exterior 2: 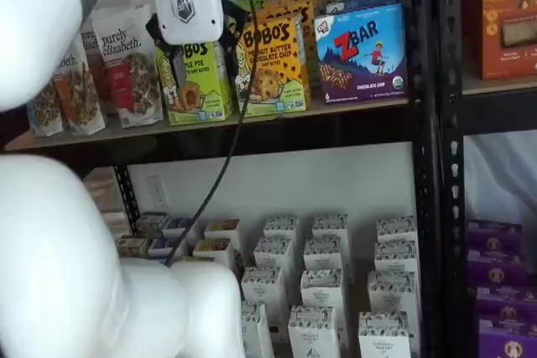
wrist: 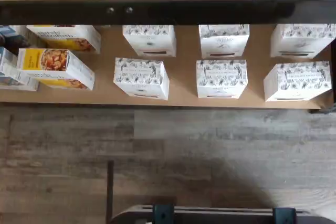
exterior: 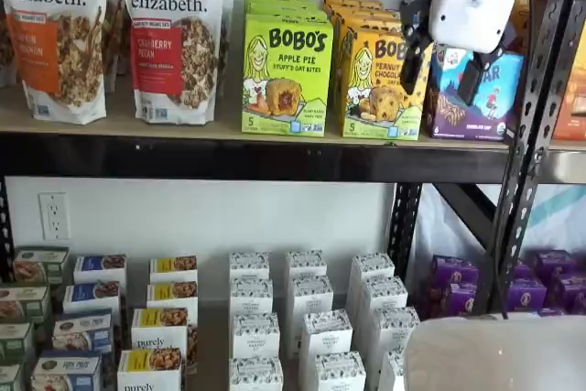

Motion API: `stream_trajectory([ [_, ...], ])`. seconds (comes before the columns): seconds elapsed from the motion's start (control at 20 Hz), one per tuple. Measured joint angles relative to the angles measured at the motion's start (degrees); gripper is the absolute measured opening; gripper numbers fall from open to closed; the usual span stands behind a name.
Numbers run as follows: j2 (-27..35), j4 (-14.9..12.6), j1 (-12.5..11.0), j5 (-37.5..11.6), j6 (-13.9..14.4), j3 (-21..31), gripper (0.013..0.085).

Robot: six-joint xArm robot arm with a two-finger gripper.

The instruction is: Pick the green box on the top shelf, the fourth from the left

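In both shelf views the jaws (exterior: pixel 443 65) gape wide, empty, clear of the green box (exterior: pixel 286 75).

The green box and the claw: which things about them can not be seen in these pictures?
- The green box: in a shelf view the white claw body covers its upper front.
- The same box is cut to its lower front in the wrist view, which shows mostly lower shelves and floor.
- The claw: in a shelf view its black fingers are apart, empty; its top is cut by the edge.
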Motion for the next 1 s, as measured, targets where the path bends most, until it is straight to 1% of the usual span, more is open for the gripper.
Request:
stream_trajectory([
  [0.1, 0.2, 0.4, -0.2, -0.2, -0.2, -0.1, 0.0850],
  [0.25, 0.5, -0.9, 1.1, -0.6, 0.7, -0.4, 0.0850],
  [0.35, 0.3, -1.6, 2.1, -1.8, 1.5, -0.1, 0.0850],
  [0.4, 0.3, -1.6, 2.3, -2.2, 1.7, 0.0, 0.0850],
  [0.6, 0.2, -0.7, 2.6, -4.3, 2.0, 0.4, 0.0850],
  [0.7, -0.1, 0.8, 2.3, -6.5, 1.8, 1.1, 0.0850],
  [0.85, 0.4, 0.8, 3.5, -7.7, 2.7, 1.1, 0.0850],
  [1.0, 1.3, -0.2, 5.6, -8.4, 4.5, 0.8, 0.0850],
])
